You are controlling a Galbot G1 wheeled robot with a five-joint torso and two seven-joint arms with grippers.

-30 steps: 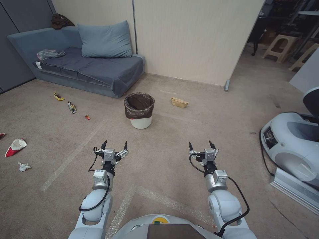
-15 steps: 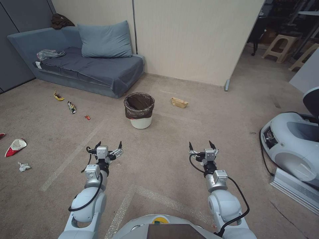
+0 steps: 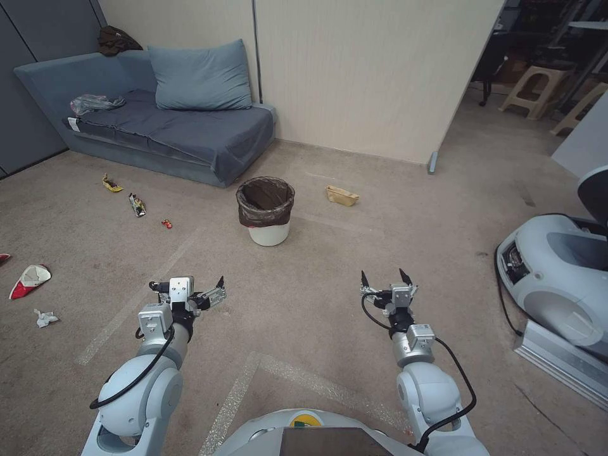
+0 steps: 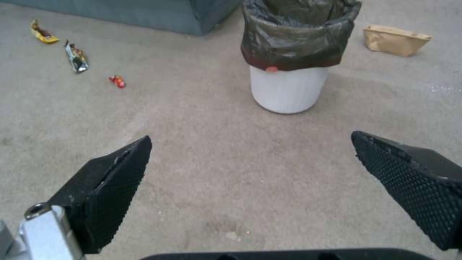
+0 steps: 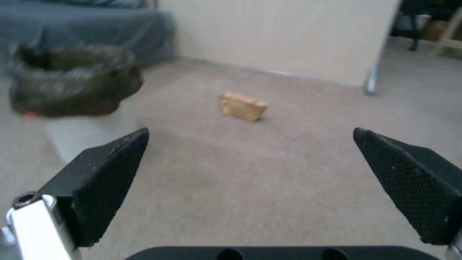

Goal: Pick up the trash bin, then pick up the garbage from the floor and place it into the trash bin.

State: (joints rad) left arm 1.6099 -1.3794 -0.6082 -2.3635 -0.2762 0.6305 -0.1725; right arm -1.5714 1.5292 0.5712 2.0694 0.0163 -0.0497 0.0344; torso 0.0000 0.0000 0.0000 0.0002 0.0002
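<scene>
- Trash bin (image 3: 266,211) stands upright on the beige carpet (image 3: 329,285), ahead of the robot, just in front of the sofa's corner; round white plastic pail, dark brown crinkly bag folded over the rim.
- Blue-grey fabric sofa (image 3: 158,126) behind the bin, with a soft blue pillow (image 3: 199,76); a heap of crinkled plastic (image 3: 95,102) lies on its seat.
- Tan paper bag (image 3: 342,195) lies on the carpet to the right of the bin, near but apart from it.
- Garbage to the left of the bin: yellow wrapper (image 3: 112,184), silver wrapper (image 3: 137,204), small red scrap (image 3: 166,223), all flat on the floor, well apart from the bin.
- Farther left: crushed red-and-white paper bowl (image 3: 30,280) and white tissue wad (image 3: 45,317).
- White rounded robot base (image 3: 557,278) at the right edge, metal rail beside it.
- Beige wall panel (image 3: 373,76) behind the bin; plastic stools (image 3: 538,88) in the room beyond.
- Left gripper (image 3: 190,292) hovers above the carpet, short of the bin, jaws spread wide, holding nothing; black textured fingertips (image 4: 110,187).
- Right gripper (image 3: 384,277) hovers above the carpet to the right, jaws spread wide too, nothing held.
- Bare carpet between both grippers and the bin.
</scene>
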